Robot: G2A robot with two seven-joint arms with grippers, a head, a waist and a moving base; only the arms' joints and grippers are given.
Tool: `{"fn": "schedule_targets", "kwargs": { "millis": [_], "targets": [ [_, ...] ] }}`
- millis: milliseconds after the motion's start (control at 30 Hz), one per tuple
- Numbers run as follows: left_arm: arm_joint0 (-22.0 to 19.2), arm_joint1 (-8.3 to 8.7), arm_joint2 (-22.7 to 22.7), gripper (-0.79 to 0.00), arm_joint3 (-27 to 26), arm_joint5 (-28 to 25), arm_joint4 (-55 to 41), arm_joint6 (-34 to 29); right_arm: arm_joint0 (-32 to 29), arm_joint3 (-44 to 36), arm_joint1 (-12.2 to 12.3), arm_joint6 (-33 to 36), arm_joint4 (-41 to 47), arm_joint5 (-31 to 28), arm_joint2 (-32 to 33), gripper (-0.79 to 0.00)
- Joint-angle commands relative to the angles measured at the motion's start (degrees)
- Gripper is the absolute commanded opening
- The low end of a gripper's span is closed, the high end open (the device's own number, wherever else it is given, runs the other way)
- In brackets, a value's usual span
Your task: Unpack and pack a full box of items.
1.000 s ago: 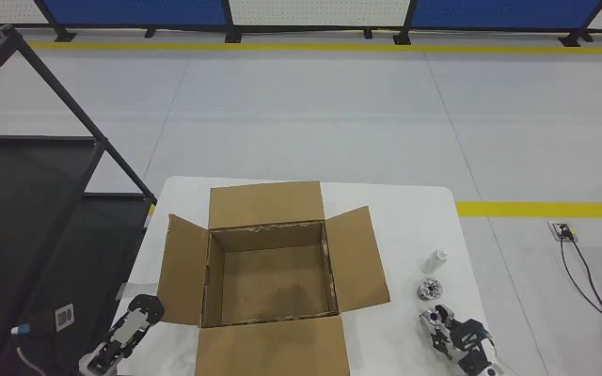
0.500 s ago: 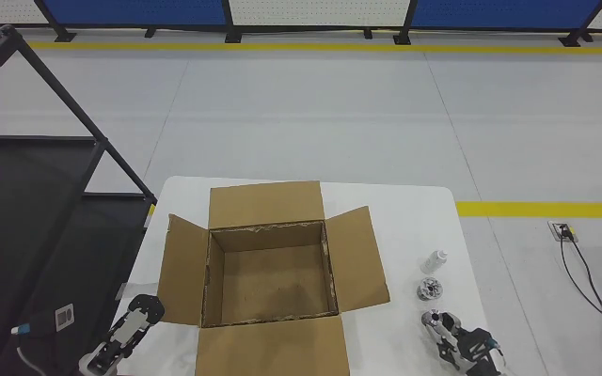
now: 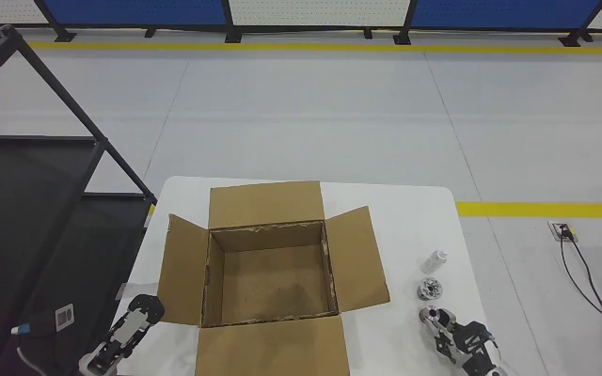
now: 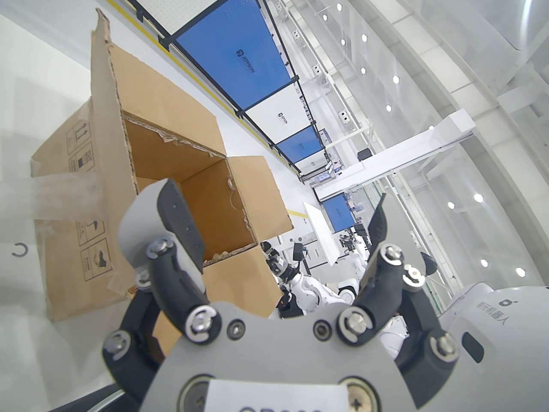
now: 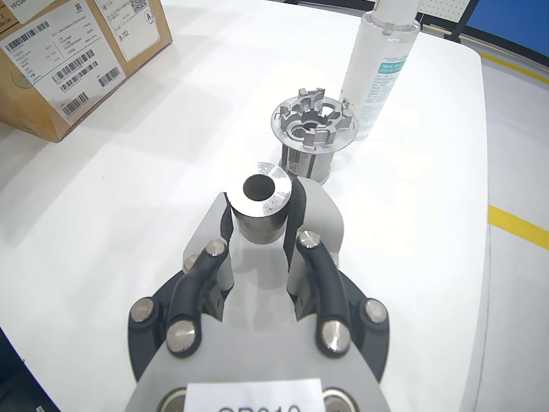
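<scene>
- Top view: the cardboard box (image 3: 268, 282) stands open in the middle of the white tabletop (image 3: 404, 211), all four flaps folded out, and no item shows on its floor. A spray bottle (image 3: 435, 261) and a slotted metal hub (image 3: 431, 289) stand well to its right, near the edge. Unpacking looks finished or almost so, and all the repacking is left. Around the tabletop lies a pale grey floor with yellow lines, blue and white panels at the far side and a dark rack to the left.
- Left wrist view: the left pincer (image 4: 274, 212) is spread wide and holds nothing, well above the tabletop beside the box's left side. Behind is a bright hall with ceiling lights.
- Right wrist view: the right pincer (image 5: 260, 207) is closed on a short metal cylinder (image 5: 259, 192), upright, just beside the hub. I cannot tell whether it rests on the tabletop.
</scene>
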Motion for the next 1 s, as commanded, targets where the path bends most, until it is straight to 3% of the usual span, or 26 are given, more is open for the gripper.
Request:
{"fn": "schedule_targets", "kwargs": {
  "millis": [0, 233, 533, 967],
  "targets": [
    [0.0, 0.0, 0.0, 0.0, 0.0, 0.0, 0.0, 0.0, -0.08, 0.03, 0.04, -0.17, 0.38, 0.18, 0.03, -0.44],
    [0.0, 0.0, 0.0, 0.0, 0.0, 0.0, 0.0, 0.0, -3.48, -2.89, 0.52, -4.05, 0.79, -0.45, 1.51, -0.36],
    [0.0, 0.0, 0.0, 0.0, 0.0, 0.0, 0.0, 0.0, -11.5, -14.54, 1.52, -10.63, -5.95, -5.7, 1.13, -0.453],
    [1.18, -0.21, -1.23, 0.0, 1.22, -1.08, -1.05, 0.72, -13.11, -22.79, 2.53, -11.0, -16.95, -10.28, -5.3, -0.489]
  ]
}}
